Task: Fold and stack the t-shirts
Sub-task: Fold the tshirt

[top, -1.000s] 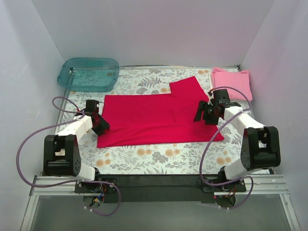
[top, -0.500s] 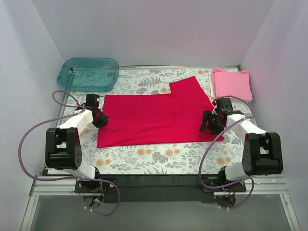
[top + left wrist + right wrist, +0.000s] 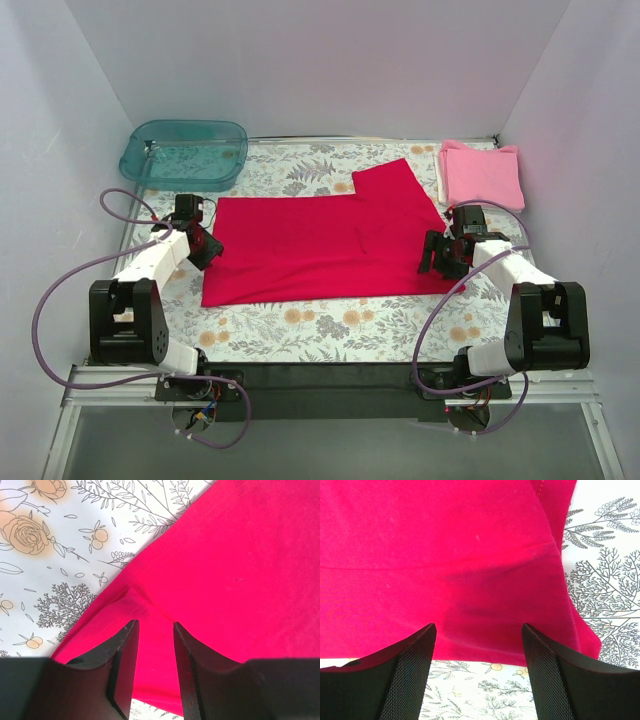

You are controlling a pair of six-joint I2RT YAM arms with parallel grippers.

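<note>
The red t-shirt [image 3: 320,250] lies spread flat on the flowered table, one sleeve pointing to the far right. A folded pink t-shirt [image 3: 480,175] sits at the far right corner. My left gripper [image 3: 203,245] is low over the red shirt's left edge; in the left wrist view its jaws [image 3: 155,625] stand a little apart with a raised crease of red cloth [image 3: 235,565] running between them. My right gripper [image 3: 442,255] hovers at the shirt's right edge, open wide [image 3: 478,626], with red fabric [image 3: 445,545] and bare table below it.
A teal plastic tub [image 3: 185,152] stands at the far left corner. White walls close in the table on three sides. The flowered tablecloth [image 3: 330,325] shows along the near edge, between the shirt and the arm bases.
My right gripper has come down and nearer, from above the shirt's right part to its right edge. The left gripper has slid a little farther back along the left edge.
</note>
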